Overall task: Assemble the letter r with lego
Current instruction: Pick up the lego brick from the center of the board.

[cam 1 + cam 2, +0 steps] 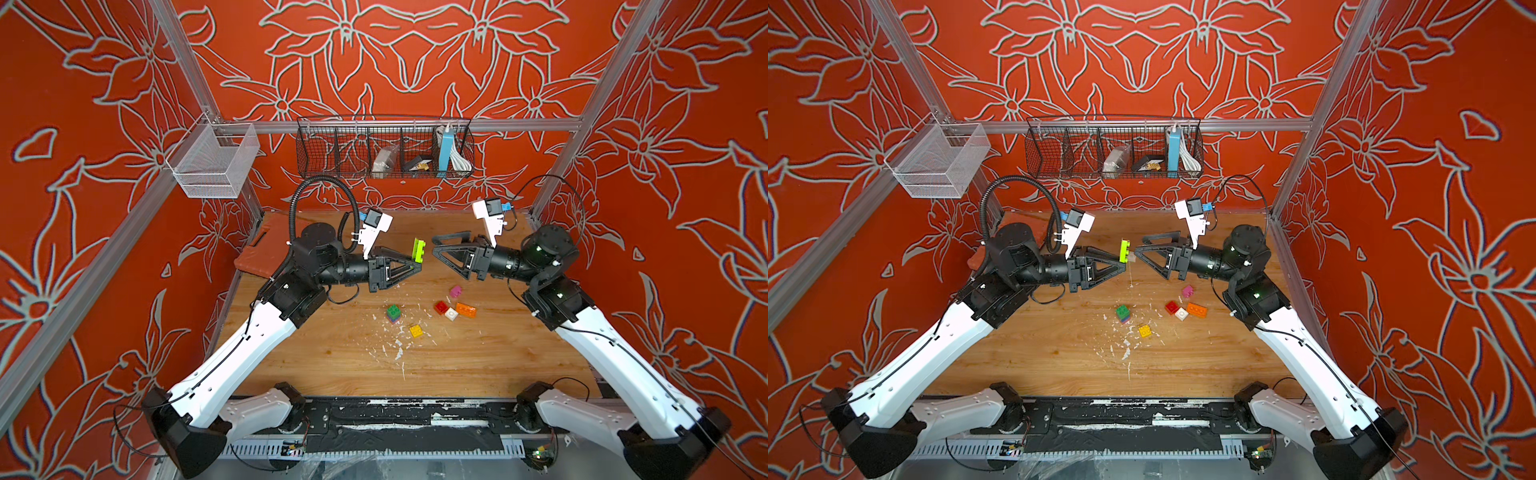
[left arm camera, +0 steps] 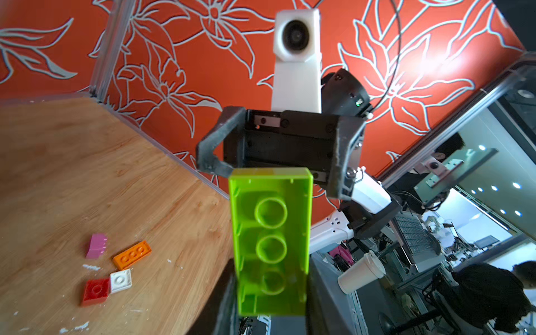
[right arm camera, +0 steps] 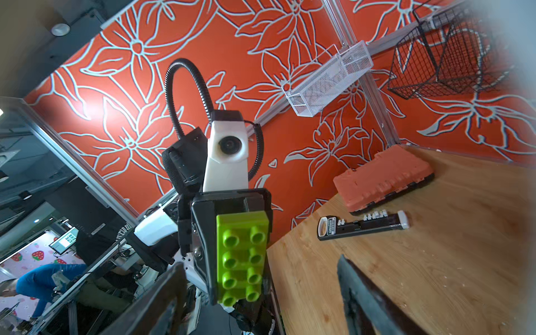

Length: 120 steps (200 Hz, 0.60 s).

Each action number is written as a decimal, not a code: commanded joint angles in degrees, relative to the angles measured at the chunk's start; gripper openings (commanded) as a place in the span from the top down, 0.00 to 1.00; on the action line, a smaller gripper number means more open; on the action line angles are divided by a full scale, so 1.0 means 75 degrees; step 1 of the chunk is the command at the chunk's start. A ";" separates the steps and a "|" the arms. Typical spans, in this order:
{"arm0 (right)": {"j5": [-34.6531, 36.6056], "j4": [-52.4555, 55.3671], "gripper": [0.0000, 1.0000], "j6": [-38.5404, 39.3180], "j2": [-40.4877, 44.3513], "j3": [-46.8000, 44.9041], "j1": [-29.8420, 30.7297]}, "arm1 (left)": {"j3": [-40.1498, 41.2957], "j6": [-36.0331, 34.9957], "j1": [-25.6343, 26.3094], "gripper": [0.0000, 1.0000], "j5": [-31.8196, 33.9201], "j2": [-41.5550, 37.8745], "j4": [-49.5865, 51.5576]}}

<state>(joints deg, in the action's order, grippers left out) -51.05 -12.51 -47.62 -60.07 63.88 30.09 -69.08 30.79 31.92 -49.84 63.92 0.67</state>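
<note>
Grip: my left claw (image 1: pixel 417 264) is pinched tight on the lime brick (image 1: pixel 419 249), held upright in mid-air above the table (image 1: pixel 332 353).
Partner: my right claw (image 1: pixel 434 245) gapes empty, facing the brick, just apart.
Spares: pink (image 1: pixel 456 291), red (image 1: pixel 441 307), white (image 1: pixel 451 314), orange (image 1: pixel 466 309), green (image 1: pixel 392 311) and yellow (image 1: pixel 415 330) bricks lie loose below.
Risk: I hold only 1 end; a nudge from the right could pivot the brick free, dropping it among the spares.

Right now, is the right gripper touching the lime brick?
Apart. In a top view, a sliver of table shows between the open right gripper and the lime brick, which the left gripper holds.
</note>
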 commanded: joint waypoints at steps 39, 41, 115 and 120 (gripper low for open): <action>-0.0051 -0.1731 0.15 -0.1280 0.0082 0.0167 0.0511 | -0.0305 0.0405 0.0011 1.00 -0.0666 -0.0142 -0.1025; -0.0041 -0.1724 0.15 -0.1269 0.0083 0.0167 0.0526 | -0.0305 0.0418 0.0010 1.00 -0.0675 -0.0152 -0.1044; 0.0307 -0.0841 0.27 -0.0806 -0.0109 0.0642 0.1026 | -0.0331 0.0317 0.0080 1.00 -0.0656 -0.0202 -0.0908; 0.0337 -0.0781 0.28 -0.0764 -0.0102 0.0674 0.1045 | -0.0337 0.0284 0.0087 1.00 -0.0655 -0.0202 -0.0871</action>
<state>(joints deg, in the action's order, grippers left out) -50.02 -19.20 -54.57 -60.93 66.15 37.04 -70.28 33.43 32.27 -53.69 63.68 -4.82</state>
